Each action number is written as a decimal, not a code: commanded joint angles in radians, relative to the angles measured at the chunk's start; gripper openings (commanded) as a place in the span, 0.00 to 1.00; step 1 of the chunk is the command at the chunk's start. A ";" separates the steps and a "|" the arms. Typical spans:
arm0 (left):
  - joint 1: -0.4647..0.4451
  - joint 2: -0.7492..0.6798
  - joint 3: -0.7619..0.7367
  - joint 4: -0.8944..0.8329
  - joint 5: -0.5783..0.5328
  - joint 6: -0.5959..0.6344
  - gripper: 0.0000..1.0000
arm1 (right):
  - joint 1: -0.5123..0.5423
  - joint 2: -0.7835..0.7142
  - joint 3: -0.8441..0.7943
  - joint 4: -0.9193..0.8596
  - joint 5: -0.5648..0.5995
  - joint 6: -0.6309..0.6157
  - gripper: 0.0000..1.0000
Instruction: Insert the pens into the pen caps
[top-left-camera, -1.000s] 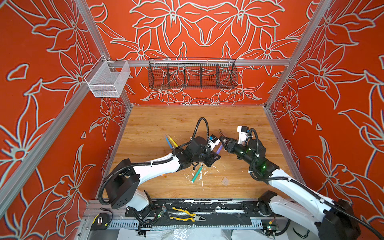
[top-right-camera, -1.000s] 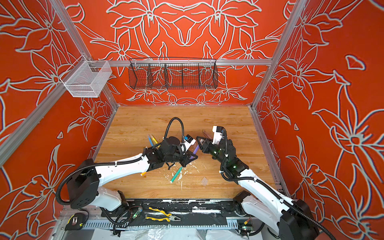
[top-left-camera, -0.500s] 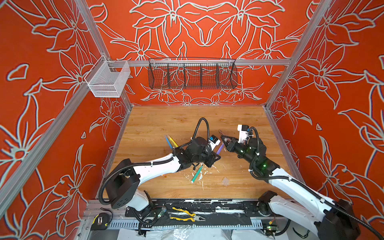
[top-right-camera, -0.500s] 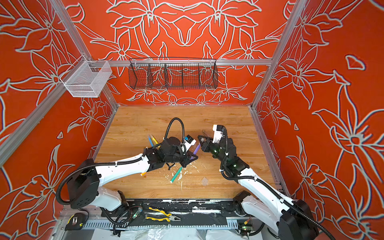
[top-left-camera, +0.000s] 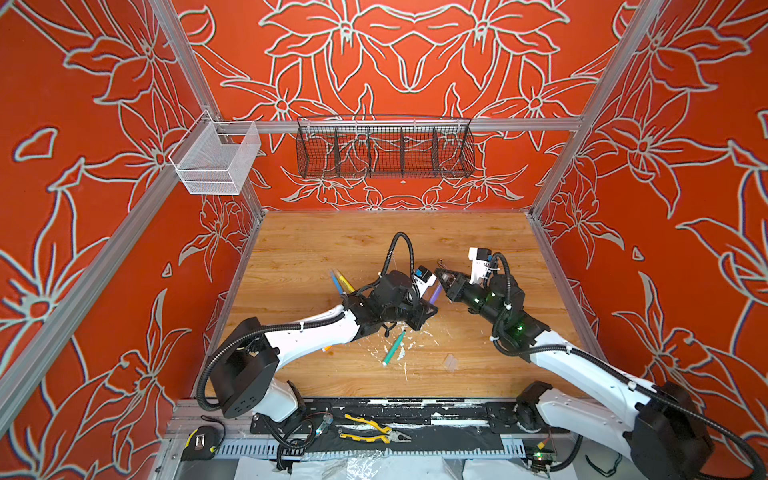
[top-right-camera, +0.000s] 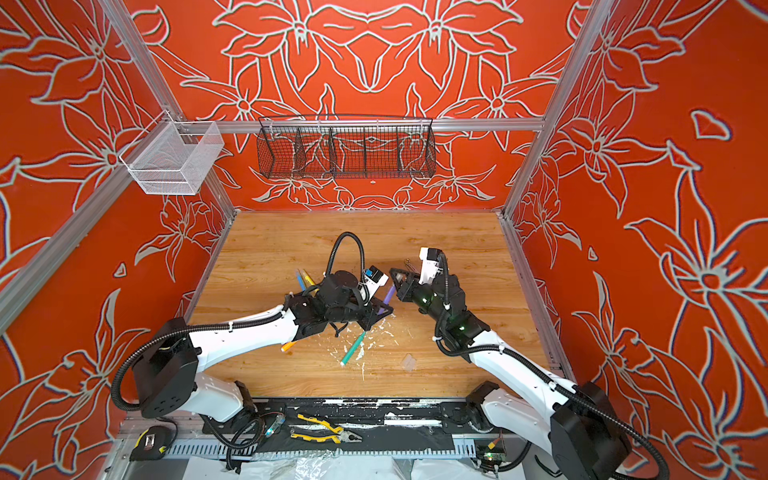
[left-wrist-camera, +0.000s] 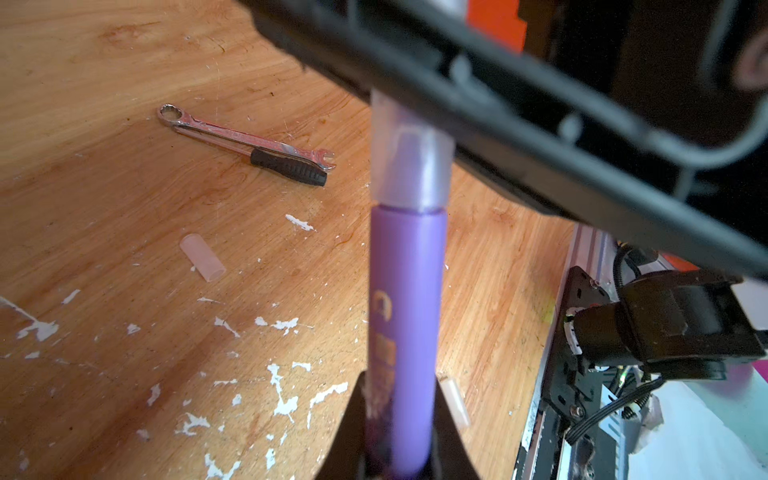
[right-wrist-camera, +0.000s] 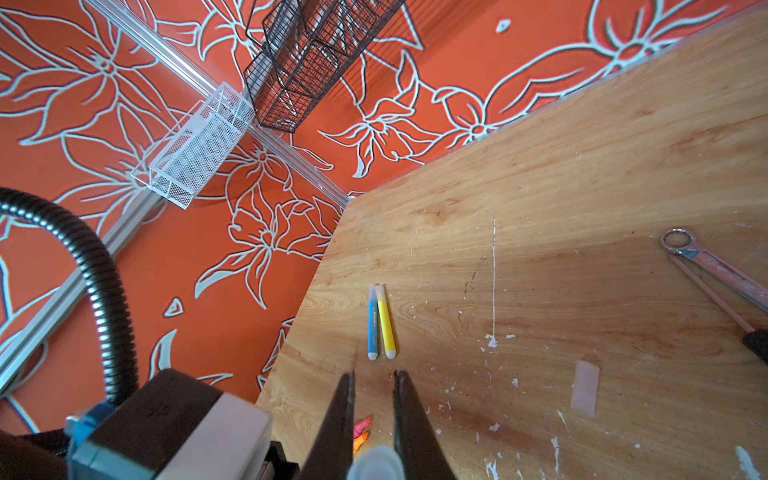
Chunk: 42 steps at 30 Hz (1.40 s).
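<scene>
Since a second ago the right gripper (top-left-camera: 439, 273) has closed its jaws, and they now pinch the clear cap (left-wrist-camera: 409, 170) sitting on the tip of the purple pen (top-left-camera: 435, 293). The left gripper (left-wrist-camera: 399, 399) is clamped on that pen's other end, so pen and cap span the gap between both grippers, mid-scene. The blue pen (right-wrist-camera: 372, 320) and yellow pen (right-wrist-camera: 385, 322) lie touching, farther left. The green pen (top-left-camera: 393, 347) lies just nearer than the left gripper.
</scene>
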<state>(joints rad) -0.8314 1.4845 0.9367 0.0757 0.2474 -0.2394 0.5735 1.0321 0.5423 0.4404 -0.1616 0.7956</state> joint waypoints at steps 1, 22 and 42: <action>0.060 -0.032 0.066 0.041 -0.126 -0.047 0.00 | 0.037 0.020 0.005 0.003 -0.056 -0.020 0.00; 0.156 -0.038 0.086 0.056 -0.123 -0.048 0.00 | 0.179 0.143 0.001 0.119 -0.035 -0.013 0.00; 0.229 -0.065 0.315 -0.021 -0.299 -0.023 0.00 | 0.262 0.178 -0.028 0.213 -0.013 0.024 0.00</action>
<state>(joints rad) -0.7300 1.4204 1.1244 -0.2630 0.2630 -0.1650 0.7361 1.1919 0.5755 0.7876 0.0662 0.8051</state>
